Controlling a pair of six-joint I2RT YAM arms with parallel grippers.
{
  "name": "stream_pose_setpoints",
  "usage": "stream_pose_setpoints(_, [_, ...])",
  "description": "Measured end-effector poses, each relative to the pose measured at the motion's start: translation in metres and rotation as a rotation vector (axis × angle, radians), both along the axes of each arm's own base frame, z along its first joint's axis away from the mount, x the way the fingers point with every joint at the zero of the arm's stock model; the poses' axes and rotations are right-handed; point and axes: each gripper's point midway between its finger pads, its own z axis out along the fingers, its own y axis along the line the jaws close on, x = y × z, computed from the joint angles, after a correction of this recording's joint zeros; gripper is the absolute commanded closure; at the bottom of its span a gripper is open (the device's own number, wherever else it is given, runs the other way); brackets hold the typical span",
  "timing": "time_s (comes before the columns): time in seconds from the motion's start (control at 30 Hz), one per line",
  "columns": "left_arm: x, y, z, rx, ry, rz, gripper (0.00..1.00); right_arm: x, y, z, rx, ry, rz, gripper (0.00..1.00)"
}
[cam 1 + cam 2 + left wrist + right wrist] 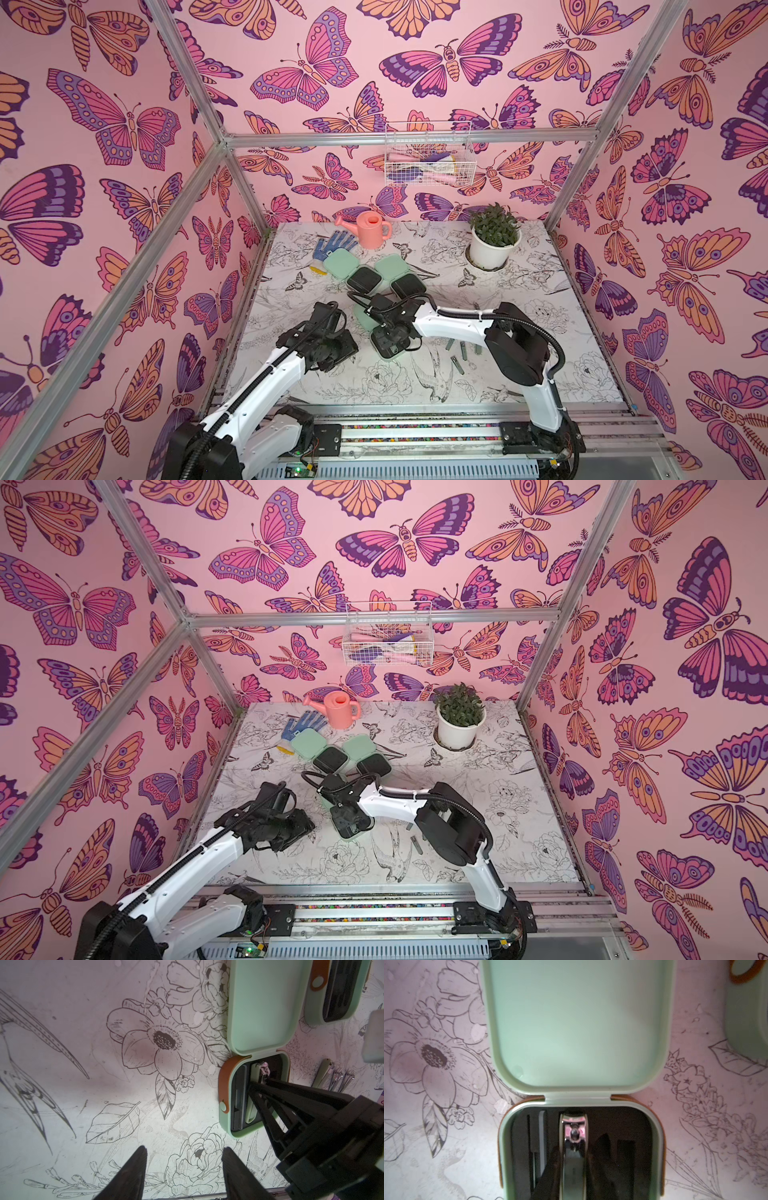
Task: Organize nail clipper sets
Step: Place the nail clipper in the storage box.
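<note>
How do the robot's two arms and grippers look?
Both the left arm and the right arm have white shells with black joints. Black ribbed cable hoses run along them. The left gripper and the right gripper have black fingers that taper to points.

Pink walls papered with large purple, magenta and orange butterflies close three sides, braced by bare silver aluminium frame bars. A white wire basket hangs on the back wall (contents too jumbled to tell). The white tabletop printed with black line-drawn flowers and birds carries a salmon-pink plastic watering can at its back edge and a leafy green plant in a white round pot near its back right corner.
</note>
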Motion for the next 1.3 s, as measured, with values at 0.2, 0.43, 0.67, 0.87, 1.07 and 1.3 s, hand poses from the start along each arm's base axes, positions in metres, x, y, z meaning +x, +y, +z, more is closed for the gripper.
stream_pose_setpoints(0.2, [0.0,-0.0001,0.0,0.0,0.0,0.0,0.4,-0.0001,-0.0001,-0.0017,-0.003,0.002,0.0,1.0])
stream_pose_setpoints(0.43, [-0.0001,-0.0001,0.0,0.0,0.0,-0.001,0.4,-0.0003,-0.0002,-0.0024,-0.005,0.002,0.004,1.0])
stream_pose_setpoints(0.67, [-0.0001,0.0,-0.0006,-0.001,0.003,-0.001,0.4,-0.001,0.0005,-0.0053,-0.012,0.007,0.014,1.0])
stream_pose_setpoints(0.87, [0.0,0.0004,-0.0012,0.0,0.005,-0.002,0.4,-0.001,0.0004,-0.0057,-0.019,0.006,0.025,0.96])
stream_pose_setpoints(1.07, [-0.0002,0.0005,-0.0021,0.002,0.009,-0.004,0.4,-0.0009,0.0009,-0.0042,-0.022,0.007,0.027,0.85])
stream_pose_setpoints(1.3, [-0.0005,0.0,-0.0028,0.001,0.013,-0.005,0.4,-0.0007,0.0014,-0.0031,-0.038,0.017,0.028,0.78])
